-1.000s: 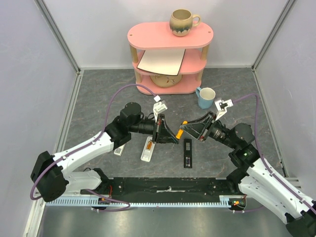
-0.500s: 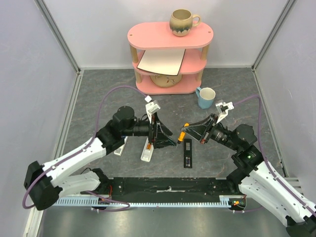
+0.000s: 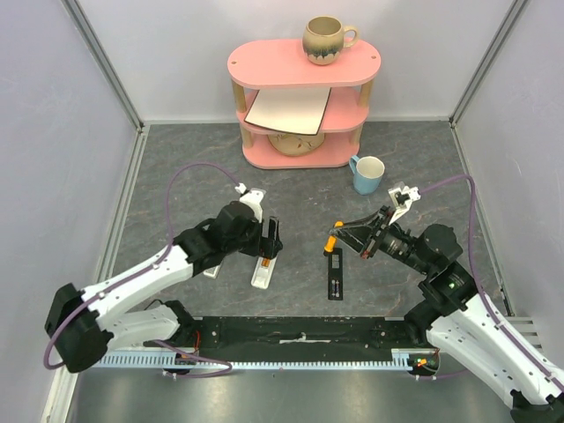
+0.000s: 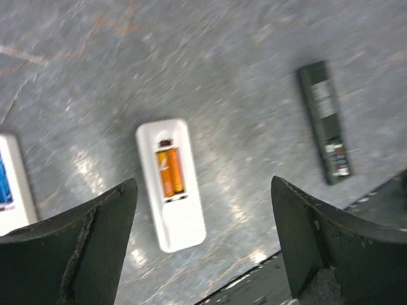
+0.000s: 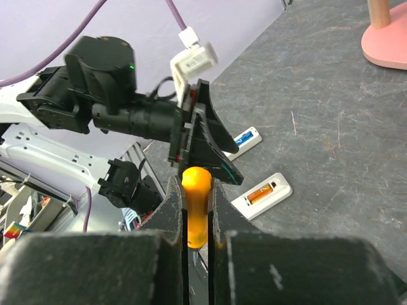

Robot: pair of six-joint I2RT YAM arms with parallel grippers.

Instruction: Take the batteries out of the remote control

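This is a robotics lab test cell rather than a lived-in room. Plain pale walls (image 3: 53,106) in aluminium framing (image 3: 104,62) box in a grey stone-patterned desk (image 3: 176,167). The left arm (image 3: 150,273) and right arm (image 3: 476,322) are bolted at its near edge, trailing purple cables (image 3: 198,167). The only furnishings look like staged props: a pink shelf (image 3: 304,62), a brown mug (image 3: 326,40) and a blue mug (image 3: 367,174).

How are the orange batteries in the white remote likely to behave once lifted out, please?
The orange batteries look like smooth slim cylinders, so they would probably roll on the flat table and might slip when pinched. They sit snugly side by side in the open bay of the white remote, so prying one may drag the light-looking remote along.
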